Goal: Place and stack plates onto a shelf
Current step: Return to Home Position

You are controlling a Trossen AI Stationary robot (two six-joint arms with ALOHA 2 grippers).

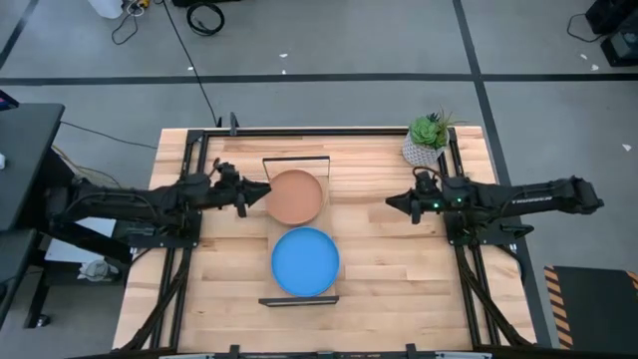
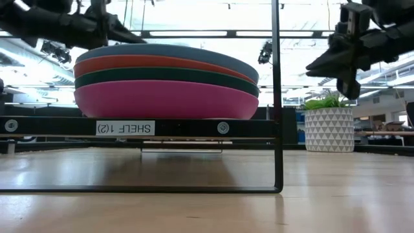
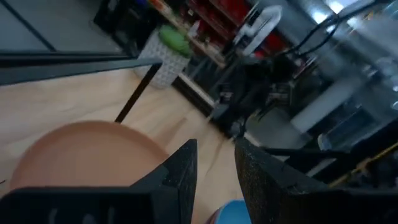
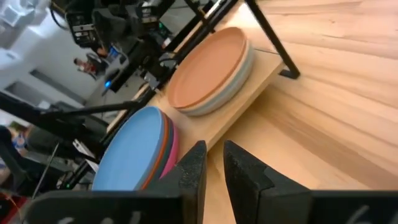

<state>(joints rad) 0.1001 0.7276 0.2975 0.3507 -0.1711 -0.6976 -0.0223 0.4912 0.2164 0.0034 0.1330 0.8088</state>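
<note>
At shelf [image 2: 187,127] near end: stack of four, blue plate [image 1: 305,261] on top, then red-orange [image 2: 149,63], teal [image 2: 162,76], magenta [image 2: 165,98] lowest. Behind it on shelf: terracotta plate [image 1: 295,196] tops second stack; lower plates seem pale, colours unclear. Left pincer [image 1: 242,197] just beside terracotta rim, right pincer [image 1: 391,202] well apart; both raised over counter [image 1: 399,289], narrowly parted, empty. Plant [image 1: 428,141] at far corner.

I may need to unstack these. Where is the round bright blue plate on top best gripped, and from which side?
Probably grip the bright blue plate by its raised rim, one finger over the lip, one under. Approach across a long side of the light-wood shelf: its black frame rises at both short ends, and the terracotta plate lies close beside it.
</note>
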